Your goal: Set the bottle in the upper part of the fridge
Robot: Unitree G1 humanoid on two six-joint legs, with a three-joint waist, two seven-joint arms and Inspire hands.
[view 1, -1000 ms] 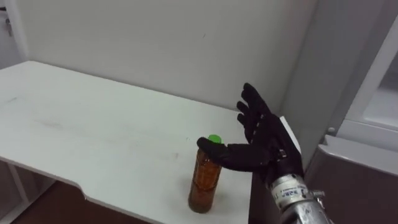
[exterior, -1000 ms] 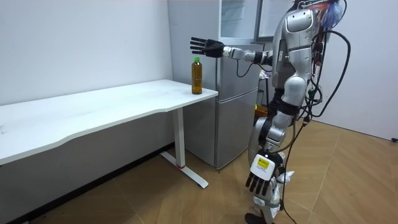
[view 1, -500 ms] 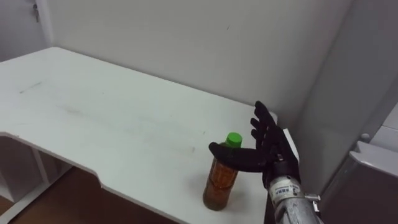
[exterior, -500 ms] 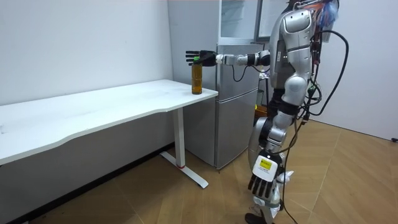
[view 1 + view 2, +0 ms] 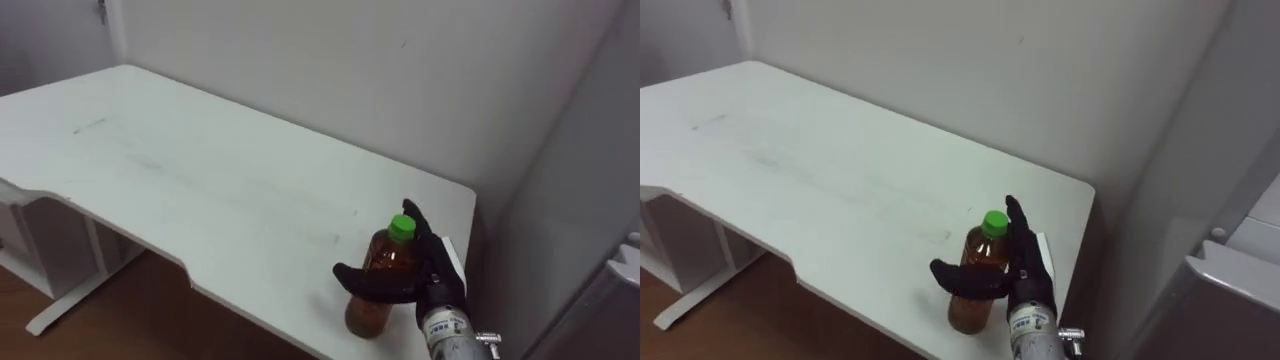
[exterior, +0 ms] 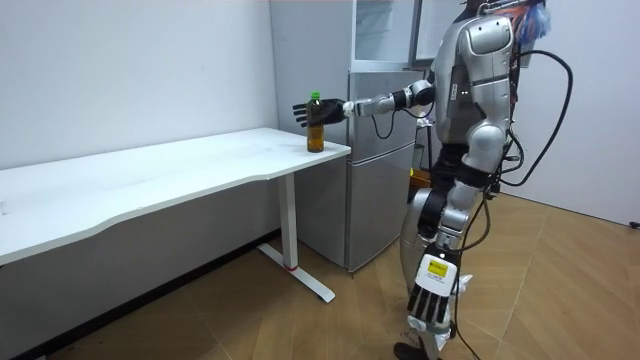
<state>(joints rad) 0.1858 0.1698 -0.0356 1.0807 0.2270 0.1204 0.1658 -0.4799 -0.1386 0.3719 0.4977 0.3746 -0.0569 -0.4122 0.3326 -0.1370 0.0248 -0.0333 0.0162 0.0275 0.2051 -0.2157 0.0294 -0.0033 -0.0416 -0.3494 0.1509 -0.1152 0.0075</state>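
Fridge [image 6: 383, 170]: tall grey unit just past the table's end, the robot standing in front of it; nothing placed in it yet, and whether the upper door is open cannot be told. Table [image 5: 200, 185]: long white top. It carries the bottle near the corner closest to the fridge. Bottle [image 5: 383, 252]: amber contents and a green cap [image 5: 401, 226], upright on the table top, not lifted. Right hand [image 5: 428, 272]: arm stretched out to the bottle, thumb lying across the bottle's front, fingers stretched out level, pointing forward past it. The hand brackets the bottle but has not closed on it, and whether it touches cannot be told. Left hand [image 6: 427, 308]: hanging low at the robot's side in the room view, fingers relaxed, holding nothing. Task status, as judged: reach still under way, grasp not begun. Remaining steps: finish the reach, close the hand, lift the bottle, turn to the fridge, set the bottle in the upper compartment.
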